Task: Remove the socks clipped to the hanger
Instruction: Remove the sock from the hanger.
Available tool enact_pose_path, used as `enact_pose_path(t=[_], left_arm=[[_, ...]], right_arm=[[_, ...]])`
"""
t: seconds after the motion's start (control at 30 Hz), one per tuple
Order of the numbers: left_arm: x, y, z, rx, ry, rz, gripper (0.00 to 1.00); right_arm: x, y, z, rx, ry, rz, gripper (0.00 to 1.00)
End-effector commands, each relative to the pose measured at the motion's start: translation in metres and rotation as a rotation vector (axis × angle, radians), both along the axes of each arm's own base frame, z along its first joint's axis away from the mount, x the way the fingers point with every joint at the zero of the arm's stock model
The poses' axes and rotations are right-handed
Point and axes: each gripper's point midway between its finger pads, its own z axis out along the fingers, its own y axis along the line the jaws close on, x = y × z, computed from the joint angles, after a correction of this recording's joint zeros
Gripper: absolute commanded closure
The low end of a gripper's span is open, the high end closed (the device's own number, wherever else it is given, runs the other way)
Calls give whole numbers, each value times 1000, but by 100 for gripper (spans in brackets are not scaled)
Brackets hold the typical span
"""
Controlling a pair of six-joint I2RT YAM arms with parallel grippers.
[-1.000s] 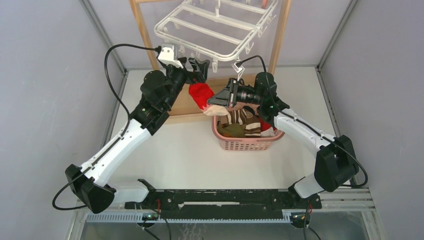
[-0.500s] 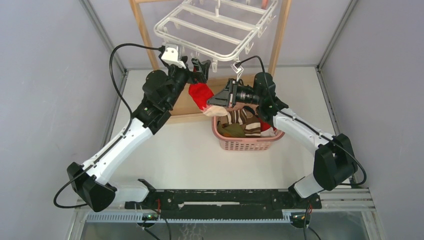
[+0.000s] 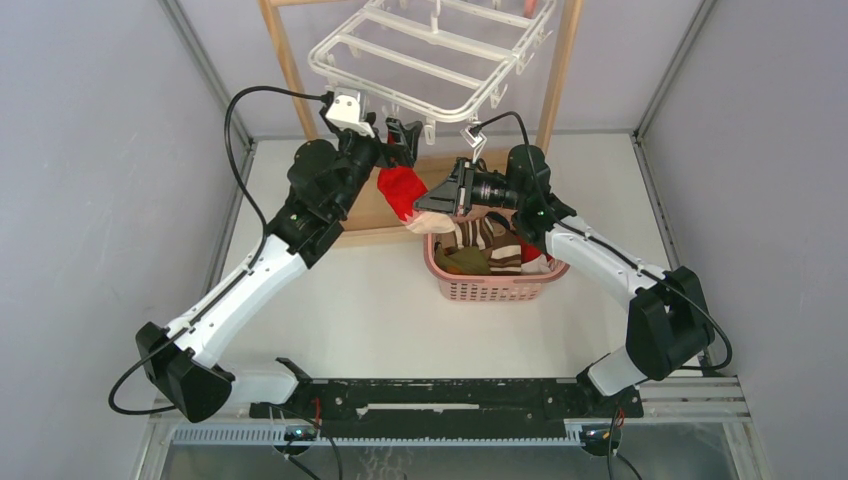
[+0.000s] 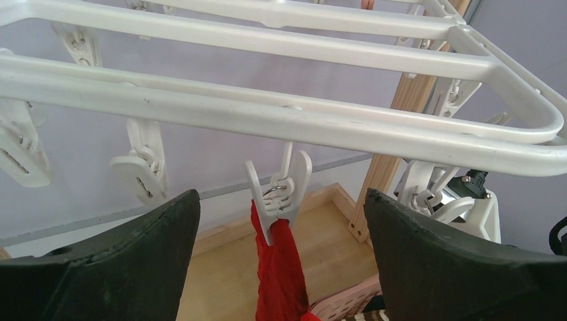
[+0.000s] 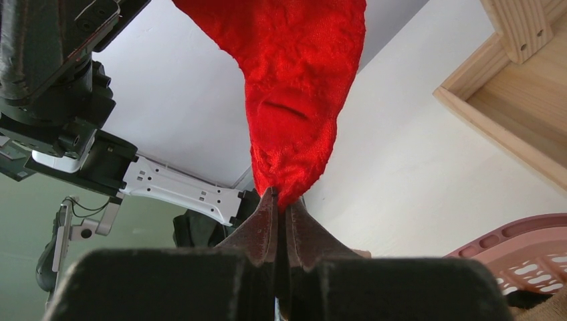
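Observation:
A red sock [image 3: 400, 188] [image 4: 279, 267] hangs from a white clip [image 4: 281, 194] on the near rail of the white hanger [image 3: 420, 60] [image 4: 267, 114]. My left gripper [image 3: 400, 135] [image 4: 281, 200] is open, one finger on each side of that clip and not touching it. The right gripper [image 3: 425, 200] [image 5: 279, 200] is shut on the red sock's [image 5: 297, 100] lower tip, just below and to the right of the left one. Empty clips dangle along the hanger rim.
A pink basket [image 3: 495, 290] holding several socks [image 3: 490, 250] sits on the table under the right gripper. The wooden frame stand [image 3: 285, 60] carries the hanger, with its base board [image 4: 321, 254] below the clip. Grey walls close in on both sides.
The left gripper has barely moved. The right gripper and the sock have stayed put.

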Motion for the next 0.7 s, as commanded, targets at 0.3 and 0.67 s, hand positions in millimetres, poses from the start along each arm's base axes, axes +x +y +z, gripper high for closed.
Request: enact_pose_path(t=[0.3, 0.67], left_arm=[[-6, 4, 52, -40, -119, 7, 2], [-9, 6, 63, -54, -154, 7, 10]], right_arm=[[-1, 2, 23, 32, -83, 10, 100], [-2, 1, 25, 33, -87, 12, 100]])
